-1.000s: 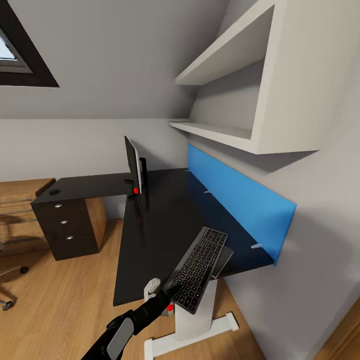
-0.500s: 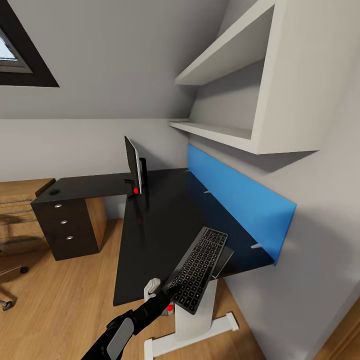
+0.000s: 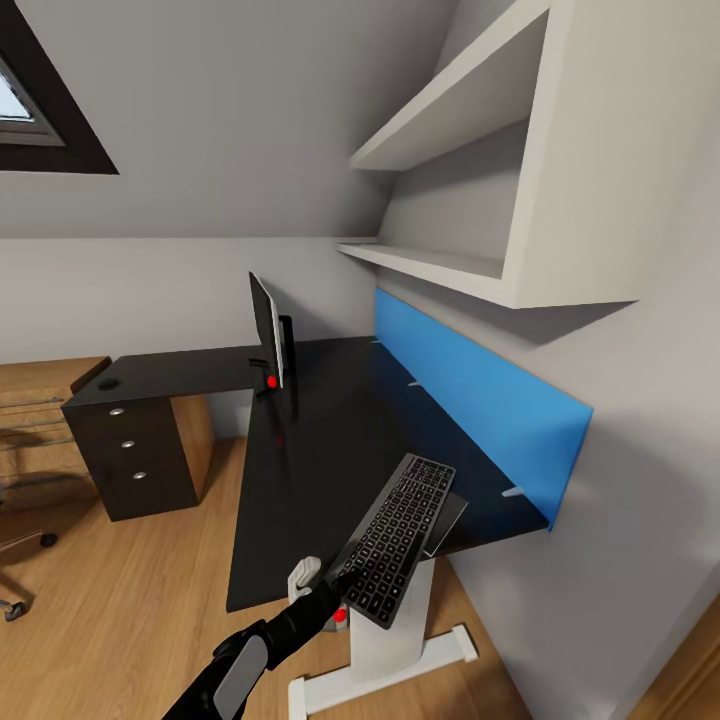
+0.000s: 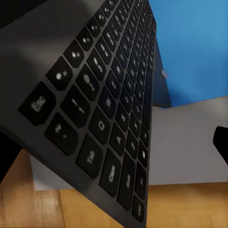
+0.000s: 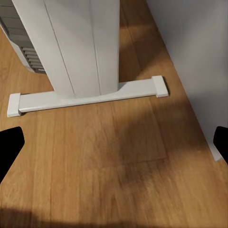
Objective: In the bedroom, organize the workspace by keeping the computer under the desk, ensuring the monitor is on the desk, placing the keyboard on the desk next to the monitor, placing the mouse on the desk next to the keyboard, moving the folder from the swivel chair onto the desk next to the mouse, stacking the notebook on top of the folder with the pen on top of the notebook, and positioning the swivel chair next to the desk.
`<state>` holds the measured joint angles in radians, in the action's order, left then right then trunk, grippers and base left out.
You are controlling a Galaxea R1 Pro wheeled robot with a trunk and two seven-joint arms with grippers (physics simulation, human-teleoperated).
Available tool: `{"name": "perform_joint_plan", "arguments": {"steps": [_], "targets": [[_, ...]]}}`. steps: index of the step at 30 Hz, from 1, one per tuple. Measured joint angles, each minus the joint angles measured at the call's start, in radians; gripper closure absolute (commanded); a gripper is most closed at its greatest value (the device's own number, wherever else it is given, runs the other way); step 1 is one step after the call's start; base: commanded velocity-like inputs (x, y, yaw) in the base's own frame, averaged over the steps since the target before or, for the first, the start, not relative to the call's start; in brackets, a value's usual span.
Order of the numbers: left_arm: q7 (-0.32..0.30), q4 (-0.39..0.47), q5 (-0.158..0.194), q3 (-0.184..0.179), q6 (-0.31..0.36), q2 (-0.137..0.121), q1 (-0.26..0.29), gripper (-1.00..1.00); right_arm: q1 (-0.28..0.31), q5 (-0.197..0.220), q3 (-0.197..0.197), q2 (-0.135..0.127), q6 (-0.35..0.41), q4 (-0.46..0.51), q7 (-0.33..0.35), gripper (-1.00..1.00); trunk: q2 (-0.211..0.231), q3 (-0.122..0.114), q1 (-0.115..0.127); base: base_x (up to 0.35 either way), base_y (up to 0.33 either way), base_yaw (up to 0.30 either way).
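The keyboard (image 3: 395, 538) lies slanted at the near right corner of the black desk (image 3: 320, 430), its near end sticking out past the desk edge. My left gripper (image 3: 338, 588) is at that near end. In the left wrist view the keyboard (image 4: 104, 109) passes close over one finger. The other fingertip (image 4: 221, 142) stands well apart from it, so the jaws are open. The monitor (image 3: 267, 332) stands upright at the desk's inner corner. My right gripper (image 5: 116, 145) hangs open over the wooden floor. Part of the swivel chair (image 3: 18, 560) shows at the left edge.
A blue wall panel (image 3: 470, 400) runs along the desk's back edge under white shelves (image 3: 470, 210). The white desk leg (image 5: 76, 52) and its foot bar stand on the floor. A drawer unit (image 3: 135, 455) and a wooden dresser (image 3: 40, 400) sit at the left.
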<state>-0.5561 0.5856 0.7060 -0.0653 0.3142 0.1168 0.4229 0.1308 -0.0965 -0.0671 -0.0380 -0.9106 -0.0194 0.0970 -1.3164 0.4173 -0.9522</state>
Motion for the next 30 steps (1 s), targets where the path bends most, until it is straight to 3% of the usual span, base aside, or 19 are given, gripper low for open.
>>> {"name": "perform_joint_plan", "arguments": {"steps": [30], "targets": [[0.001, -0.006, 0.0, 0.01, 0.0, -0.006, 0.0, -1.0, 0.0, 0.0, 0.0, 0.0, 0.0, 0.0, 0.0, -1.0, 0.0, 0.0, 0.0, 0.0, 0.0, 0.0]]}}
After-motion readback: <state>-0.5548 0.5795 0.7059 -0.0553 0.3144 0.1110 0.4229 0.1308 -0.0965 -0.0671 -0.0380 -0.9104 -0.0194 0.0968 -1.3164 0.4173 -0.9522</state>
